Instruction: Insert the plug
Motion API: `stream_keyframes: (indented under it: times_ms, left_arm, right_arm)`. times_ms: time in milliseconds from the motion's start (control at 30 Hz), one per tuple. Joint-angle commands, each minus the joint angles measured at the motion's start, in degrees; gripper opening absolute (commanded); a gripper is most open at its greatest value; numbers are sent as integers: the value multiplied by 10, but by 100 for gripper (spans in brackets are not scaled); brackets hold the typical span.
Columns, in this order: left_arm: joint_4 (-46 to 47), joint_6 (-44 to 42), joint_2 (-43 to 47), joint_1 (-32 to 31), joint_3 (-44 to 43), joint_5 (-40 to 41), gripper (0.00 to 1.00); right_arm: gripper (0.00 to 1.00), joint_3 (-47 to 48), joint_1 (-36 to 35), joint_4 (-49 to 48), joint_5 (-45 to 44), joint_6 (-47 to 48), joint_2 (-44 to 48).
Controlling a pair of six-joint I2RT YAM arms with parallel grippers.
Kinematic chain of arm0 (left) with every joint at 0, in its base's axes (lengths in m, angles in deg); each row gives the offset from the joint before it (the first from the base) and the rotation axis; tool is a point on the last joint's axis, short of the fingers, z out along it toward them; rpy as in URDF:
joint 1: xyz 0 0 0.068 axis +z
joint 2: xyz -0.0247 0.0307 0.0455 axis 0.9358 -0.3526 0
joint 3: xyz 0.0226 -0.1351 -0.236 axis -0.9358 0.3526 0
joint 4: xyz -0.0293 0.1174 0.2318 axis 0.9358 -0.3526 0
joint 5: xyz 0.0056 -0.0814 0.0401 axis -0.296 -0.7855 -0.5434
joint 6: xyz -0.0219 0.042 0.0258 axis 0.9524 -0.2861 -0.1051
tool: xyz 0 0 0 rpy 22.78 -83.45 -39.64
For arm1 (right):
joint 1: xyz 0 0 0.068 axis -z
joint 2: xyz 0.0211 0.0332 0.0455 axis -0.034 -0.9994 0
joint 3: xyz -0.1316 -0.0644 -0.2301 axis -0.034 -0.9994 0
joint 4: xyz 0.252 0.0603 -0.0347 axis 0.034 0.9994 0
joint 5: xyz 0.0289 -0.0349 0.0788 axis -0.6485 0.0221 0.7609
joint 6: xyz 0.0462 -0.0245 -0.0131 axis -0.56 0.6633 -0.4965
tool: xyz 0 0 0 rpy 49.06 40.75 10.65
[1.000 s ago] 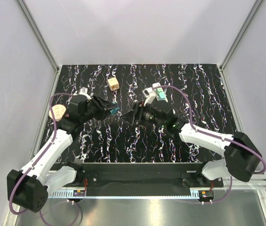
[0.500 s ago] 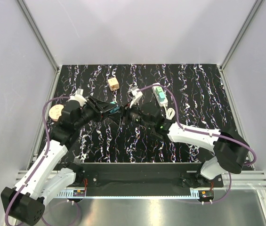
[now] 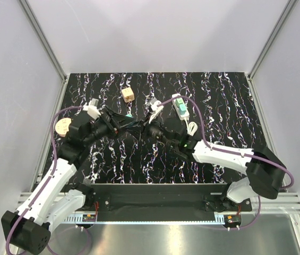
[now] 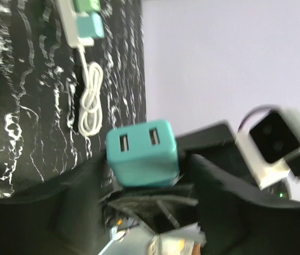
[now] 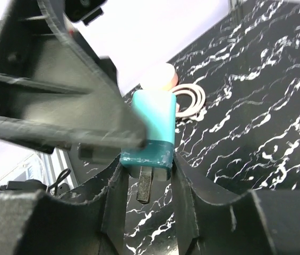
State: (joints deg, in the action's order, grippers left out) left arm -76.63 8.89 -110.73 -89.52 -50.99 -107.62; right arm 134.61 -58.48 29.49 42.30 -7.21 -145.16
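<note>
Above mid-table, right end effector (image 5: 147, 164) clamps one teal block (image 5: 153, 125), left end effector (image 4: 142, 172) released around it.

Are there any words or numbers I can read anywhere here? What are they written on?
No words or numbers can be read in any view.
teal block: two plain slots on its face, no writing.
wooden cube: dark marks on its top, too blurred to read.
white power strip: blurred, no label to read.
</note>
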Motion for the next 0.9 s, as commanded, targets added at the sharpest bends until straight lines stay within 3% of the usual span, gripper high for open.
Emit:
stream_keyframes:
  times_ms: [0,100,233,400,500,600,767,867]
  left_arm:
    - [43,-85,0,-4,-6,-120,83]
    - [7,-163,-3,-3,-44,-186,91]
    - [-68,-283,8,-3,-105,-225,91]
    - [-90,-344,25,-3,-131,-275,87]
    - [-76,-358,26,-3,-136,-312,84]
    - [-3,-327,28,-3,-115,-355,80]
    - [65,-289,38,-4,-88,-379,77]
    - [93,-280,43,-5,-78,-387,70]
  right_arm:
    - [0,7,4,-5,17,36,56]
    - [0,-13,5,40,46,36,94]
    - [0,-65,4,61,116,-10,168]
    - [0,-99,5,63,168,-49,230]
    - [0,-96,4,70,193,-60,247]
    - [0,-88,5,65,219,-73,249]
    - [0,-86,5,39,239,-97,240]
    - [0,-87,4,28,242,-103,234]
